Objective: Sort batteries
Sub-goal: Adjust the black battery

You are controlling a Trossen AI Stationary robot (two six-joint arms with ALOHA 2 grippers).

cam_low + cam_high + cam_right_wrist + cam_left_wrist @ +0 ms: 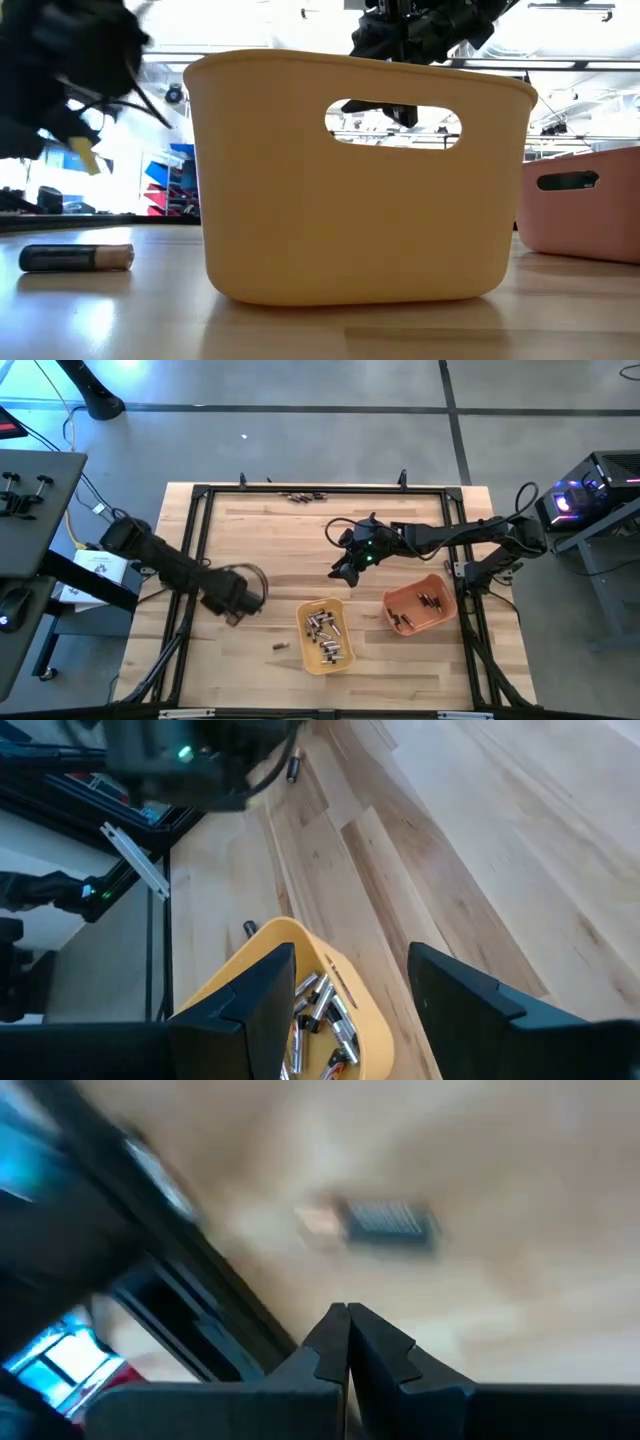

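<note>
**Two trays on the bench, batteries partly sorted**

Wooden planks make the bench (250,540), and a black frame (205,488) runs around its edge. Grey floor lies behind it.

At the near middle stands the yellow tray (324,635), which holds many silvery batteries (322,626). To its right stands the orange tray (421,607), with a few dark batteries (432,600) inside. The two trays are near each other but apart.

The left arm reaches in from the left side. Its left hand (236,598) hangs just left of the yellow tray, and the fingers (330,1342) are pressed together with nothing between them. The right arm comes from the right side. Its right hand (346,569) is over the bench, a little beyond the yellow tray, and its fingers (255,990) stand partly open and hold nothing.

One loose battery (281,646) lies on the bench near the front, just left of the yellow tray. A small group of batteries (304,496) lies at the far edge of the bench, well apart from the trays.
</note>
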